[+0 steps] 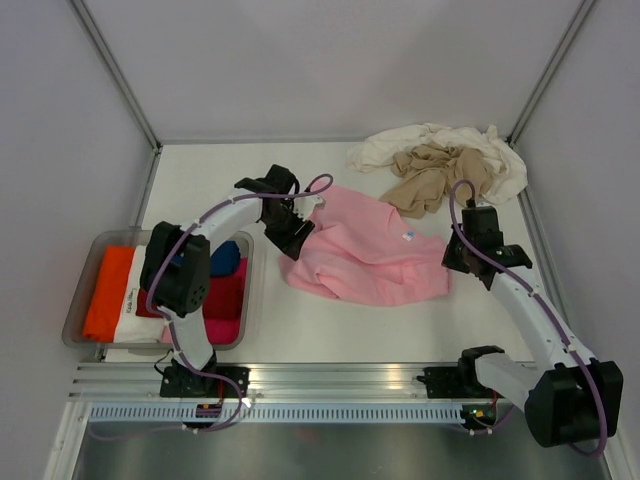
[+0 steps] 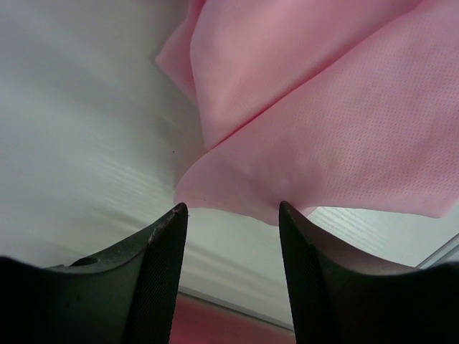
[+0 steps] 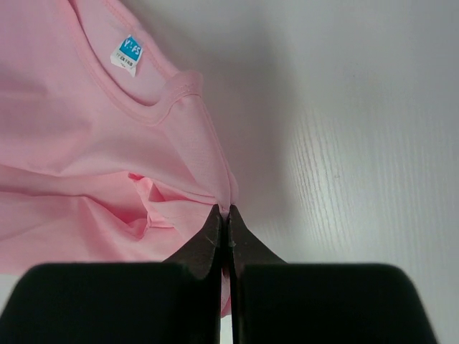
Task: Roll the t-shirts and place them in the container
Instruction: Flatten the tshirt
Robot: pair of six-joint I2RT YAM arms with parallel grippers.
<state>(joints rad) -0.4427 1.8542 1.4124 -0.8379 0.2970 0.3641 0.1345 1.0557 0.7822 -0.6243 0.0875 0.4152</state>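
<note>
Your right gripper (image 3: 228, 215) has its fingers pinched together on the shoulder seam of the light pink cotton t-shirt (image 1: 365, 250), at the shirt's 3 o'clock edge. Your left gripper (image 2: 233, 208) is at the shirt's 9 o'clock edge, fingers apart, with the pink hem just ahead of the tips. You see the shirt rumpled mid white table (image 1: 330, 330). Clear grey plastic tray (image 1: 75, 310) of folded cloths sits at the table's 8 o'clock. Far at 1 o'clock, the crumpled tan-beige t-shirt (image 1: 435, 175) lies on the cream-white t-shirt (image 1: 410, 140).
</note>
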